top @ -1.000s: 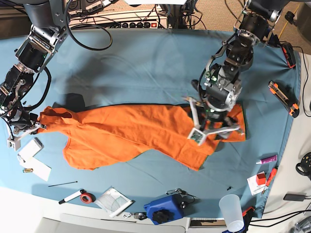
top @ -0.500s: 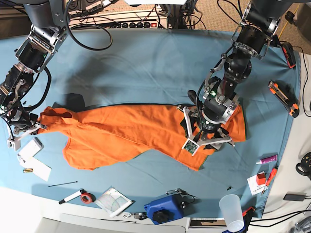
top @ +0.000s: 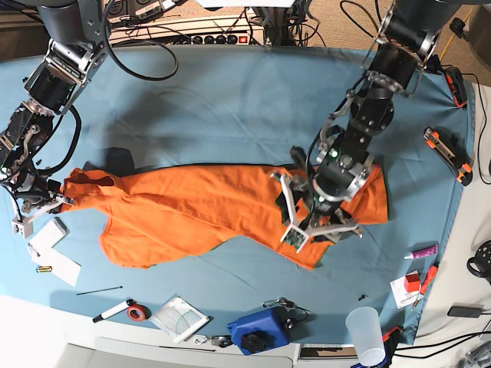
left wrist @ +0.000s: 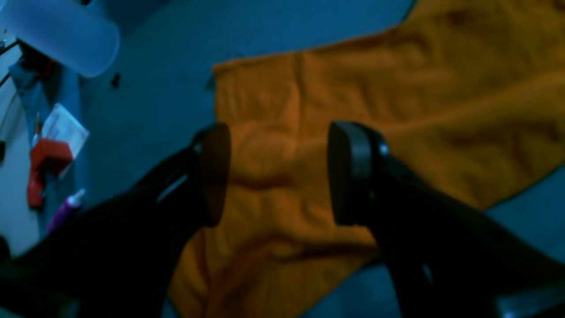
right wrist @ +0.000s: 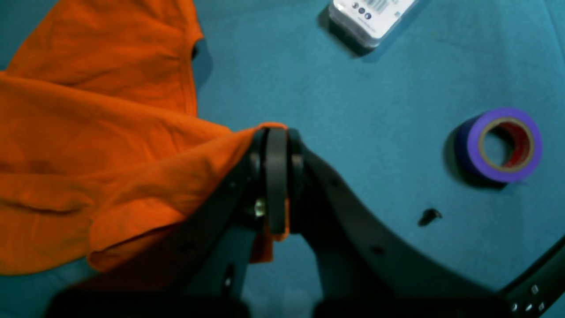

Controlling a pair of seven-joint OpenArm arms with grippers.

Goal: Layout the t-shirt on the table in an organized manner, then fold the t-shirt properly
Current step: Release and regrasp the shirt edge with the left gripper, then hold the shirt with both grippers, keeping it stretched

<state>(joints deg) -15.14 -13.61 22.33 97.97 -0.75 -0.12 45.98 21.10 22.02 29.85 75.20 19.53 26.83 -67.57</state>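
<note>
The t-shirt point(top: 192, 211), soft wrinkled orange fabric, is pinched by the right gripper point(right wrist: 276, 181); left gripper point(left wrist: 278, 174) gapes wide.

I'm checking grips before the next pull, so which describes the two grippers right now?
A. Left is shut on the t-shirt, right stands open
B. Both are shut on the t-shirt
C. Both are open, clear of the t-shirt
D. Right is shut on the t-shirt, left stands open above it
D: the right gripper pinches an edge of the orange t-shirt between closed jaws, while the left gripper shows a wide gap with fabric beneath.
</note>
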